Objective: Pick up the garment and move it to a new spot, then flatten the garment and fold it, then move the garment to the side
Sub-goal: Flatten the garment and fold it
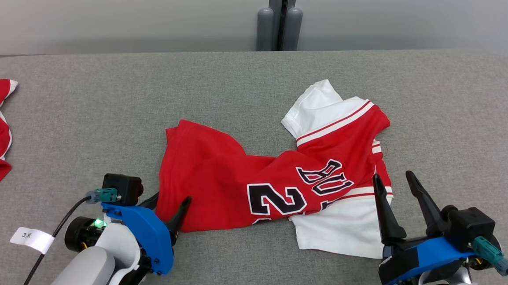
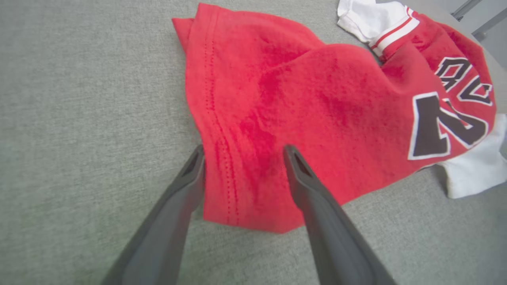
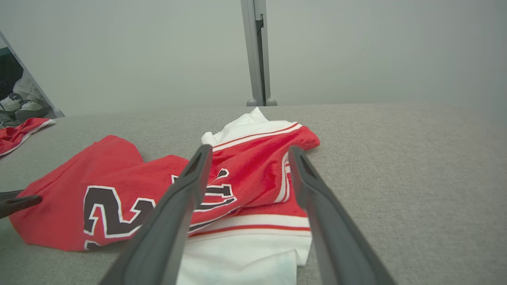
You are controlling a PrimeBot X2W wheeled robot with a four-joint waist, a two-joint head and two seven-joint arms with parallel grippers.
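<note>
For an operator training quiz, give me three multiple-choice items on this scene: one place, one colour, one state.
1. The left gripper stands:
A) at the jersey's red hem end
B) at its white sleeve
C) far from the jersey

2. The number printed on the jersey is:
A) black, edged white
B) blue
C) yellow

3. The right gripper is:
A) shut on the jersey
B) open, holding nothing
C) shut, empty

Answers:
1 A: the left wrist view shows its fingers on either side of the stitched red hem.
2 A: the digits are black with a white outline on red cloth.
3 B: its two fingers stand apart with no cloth pinched between them.
</note>
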